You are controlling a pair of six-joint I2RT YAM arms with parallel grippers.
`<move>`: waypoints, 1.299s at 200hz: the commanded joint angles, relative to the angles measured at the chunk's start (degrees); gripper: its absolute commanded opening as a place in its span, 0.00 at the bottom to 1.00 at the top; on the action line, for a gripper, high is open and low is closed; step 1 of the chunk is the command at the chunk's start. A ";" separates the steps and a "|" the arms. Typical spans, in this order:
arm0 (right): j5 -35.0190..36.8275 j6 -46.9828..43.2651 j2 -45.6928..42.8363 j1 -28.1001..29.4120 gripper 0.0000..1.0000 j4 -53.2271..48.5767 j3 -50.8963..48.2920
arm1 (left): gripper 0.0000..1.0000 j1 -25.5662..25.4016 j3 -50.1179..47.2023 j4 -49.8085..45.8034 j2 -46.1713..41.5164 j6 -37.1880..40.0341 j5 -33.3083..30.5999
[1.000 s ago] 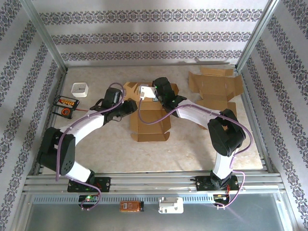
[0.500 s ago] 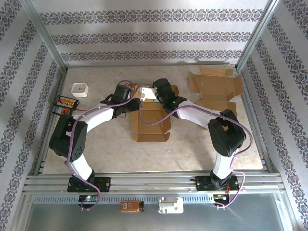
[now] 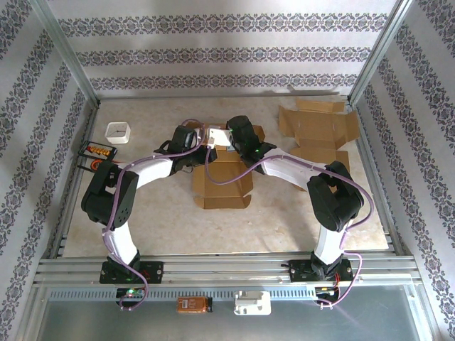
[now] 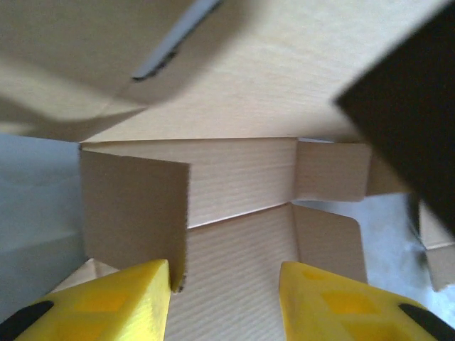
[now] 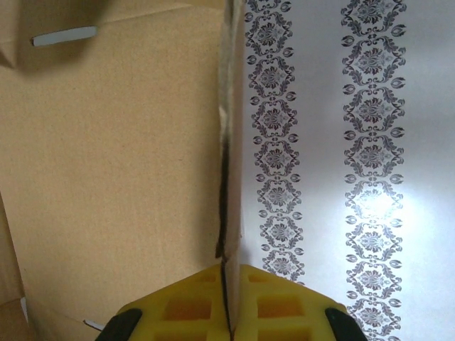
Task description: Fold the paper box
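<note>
Left arm swung inward over the last second, elbow tucked closer. Left gripper now at the paper box, mid-table. Jaws spread; the side flap edge sits just inside the left finger, unpinched. Right gripper pressed together on the raised panel. Probably lining up to tuck the flap. No print legible on the cardboard.

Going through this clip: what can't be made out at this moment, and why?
- Top view: the box's far end, hidden under the left arm and right arm.
- Top view: the orange item by the left rail, too small to identify.
- Left wrist view: the dark shape at right, blurred and cut off.
- Right wrist view: how deep the right fingers hold the box, cut off below.
</note>
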 commanded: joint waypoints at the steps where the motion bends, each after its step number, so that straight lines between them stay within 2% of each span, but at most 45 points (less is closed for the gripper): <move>1: -0.59 1.97 -1.76 -0.38 0.05 0.46 -0.42 | 0.47 -0.09 -2.68 5.66 -2.19 -0.53 3.15; 23: 0.06 1.59 -1.85 -0.65 0.05 0.52 -0.60 | 0.55 0.93 -6.09 3.74 -8.76 1.88 -1.41; 39: 0.67 1.01 -1.88 -0.91 0.05 0.53 -0.55 | 0.57 1.93 -7.68 -1.99 -15.44 5.56 -6.30; 63: 0.90 0.24 -2.20 -1.05 0.05 0.46 -0.59 | 0.61 3.48 -8.28 -11.91 -25.45 12.68 -17.14; 75: 0.83 0.16 -2.33 -0.96 0.05 0.46 -0.64 | 0.64 5.77 -8.15 -14.92 -28.74 15.39 -19.00; 87: 0.98 0.06 -2.36 -0.74 0.05 0.44 -0.68 | 0.67 9.51 -7.02 -17.32 -29.62 17.69 -16.31; 111: 2.56 -0.48 -1.93 -0.26 0.05 0.44 -0.53 | 0.71 15.79 -2.78 -19.74 -25.62 23.37 -5.00; 141: 5.39 -0.88 -1.14 0.04 0.05 0.67 0.06 | 0.75 16.76 5.54 -24.30 -15.66 32.00 9.43; 158: 5.16 -0.81 -1.15 0.20 0.05 0.50 0.19 | 0.77 16.75 7.10 -22.60 -11.84 34.39 15.30; 179: 4.72 -0.72 -1.01 0.38 0.05 -0.23 0.44 | 0.78 16.79 5.29 -15.20 -10.39 35.58 16.15; 198: 4.61 -0.65 -0.73 0.45 0.05 -0.67 0.71 | 0.78 16.75 5.19 -9.02 -7.97 35.28 12.62; 214: 4.84 -0.42 -0.47 0.66 0.05 -1.05 0.90 | 0.76 16.75 7.83 -7.73 -4.40 35.45 11.21; 238: 7.30 -0.25 0.46 0.65 0.05 -2.02 1.81 | 0.66 16.36 14.61 -13.96 1.09 38.89 15.44; 260: 9.06 1.36 0.16 0.75 0.05 -4.07 2.57 | 0.51 14.73 18.95 -21.75 3.57 43.18 14.24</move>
